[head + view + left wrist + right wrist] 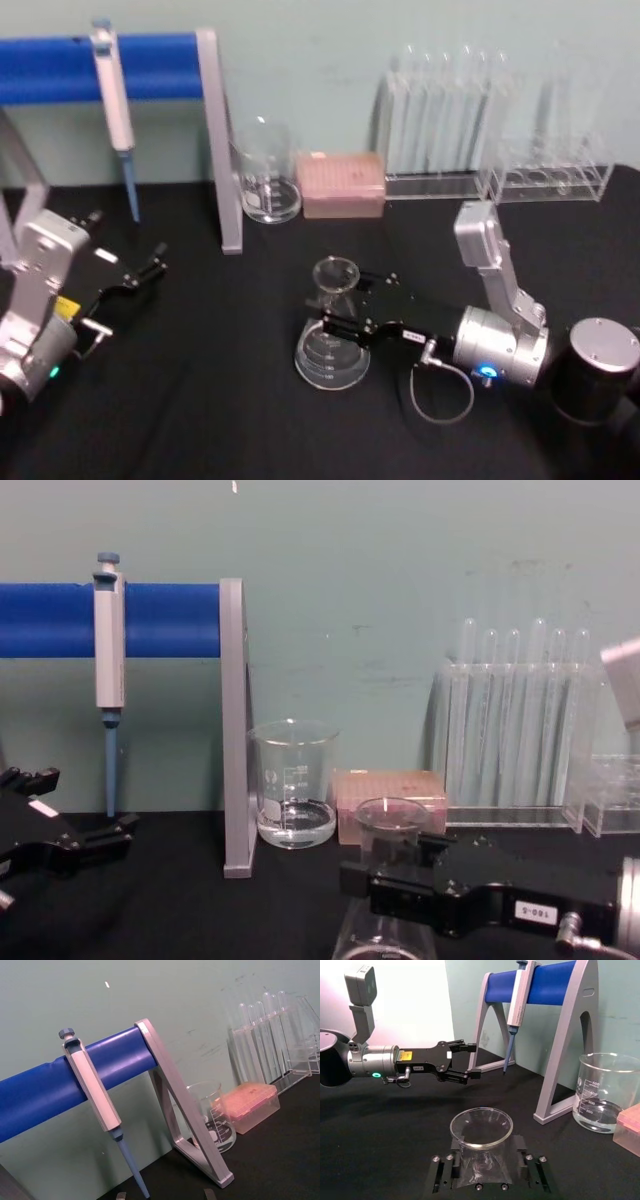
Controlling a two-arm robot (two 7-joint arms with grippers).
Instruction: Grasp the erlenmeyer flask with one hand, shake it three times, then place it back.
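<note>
Flask [331, 352] neck clasped between right pincer [338, 304] fingers

Head: high, looking down over surface [220, 400]. Chest: low, side-on across it. Right wrist: close over erlenmeyer flask [481, 1132]. Left wrist: facing pipette [92, 1090]. Sharing beaker [293, 780] throughout.

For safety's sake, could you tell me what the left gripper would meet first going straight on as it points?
Probably the grey metal upright of the blue-barred stand ahead of the left gripper; depth is unclear, and the white pipette might come first.
</note>
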